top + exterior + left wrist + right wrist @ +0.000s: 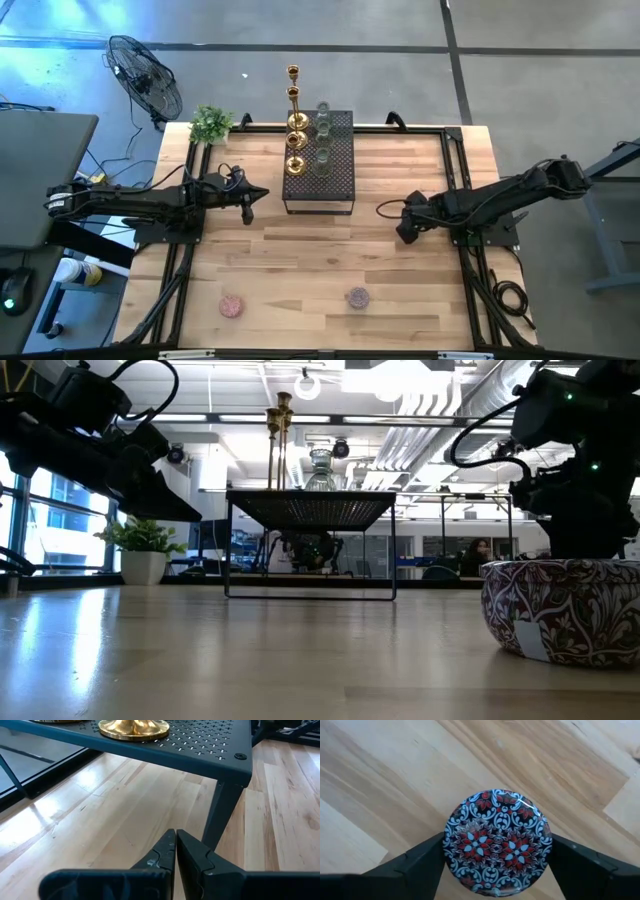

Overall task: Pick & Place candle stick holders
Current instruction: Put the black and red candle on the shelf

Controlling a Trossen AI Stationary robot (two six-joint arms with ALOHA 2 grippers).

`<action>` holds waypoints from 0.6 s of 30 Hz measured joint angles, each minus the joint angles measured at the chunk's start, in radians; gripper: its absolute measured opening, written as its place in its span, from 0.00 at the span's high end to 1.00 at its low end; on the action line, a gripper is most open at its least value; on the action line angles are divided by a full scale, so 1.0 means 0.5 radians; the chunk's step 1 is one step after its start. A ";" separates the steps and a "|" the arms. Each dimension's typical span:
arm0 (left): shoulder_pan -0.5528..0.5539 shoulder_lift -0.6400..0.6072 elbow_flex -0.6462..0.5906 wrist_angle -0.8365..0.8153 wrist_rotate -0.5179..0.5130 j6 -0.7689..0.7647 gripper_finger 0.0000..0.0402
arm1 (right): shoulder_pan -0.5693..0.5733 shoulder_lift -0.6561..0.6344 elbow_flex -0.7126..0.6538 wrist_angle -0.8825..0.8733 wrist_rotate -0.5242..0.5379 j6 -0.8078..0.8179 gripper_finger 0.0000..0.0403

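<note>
The right pincer [497,857] is closing on a squat round glass holder patterned red, white and black [497,840], resting on the pale wooden worktop [380,780]. The black perforated metal stand [320,170] is lying towards the left arm's side, whose left pincer [175,855] is waiting clenched and empty beside it.

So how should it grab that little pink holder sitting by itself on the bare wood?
Across its round side walls, coming straight down from above, one finger on either side. The pink holder looks low and round and sits alone on the table, so any angle should probably fit. The left gripper, which is shut, is on its side.
</note>
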 joint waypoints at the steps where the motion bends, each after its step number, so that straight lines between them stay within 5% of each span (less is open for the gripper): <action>1: 0.000 0.000 0.000 0.000 -0.001 0.000 0.98 | 0.000 0.000 0.000 0.004 -0.001 -0.007 0.24; 11: 0.000 0.000 0.000 0.000 0.000 0.000 0.98 | -0.001 0.000 0.019 0.107 -0.070 -0.102 0.30; 18: 0.000 0.000 0.000 0.000 0.000 0.000 0.98 | -0.093 0.000 0.320 0.043 -0.055 -0.322 0.30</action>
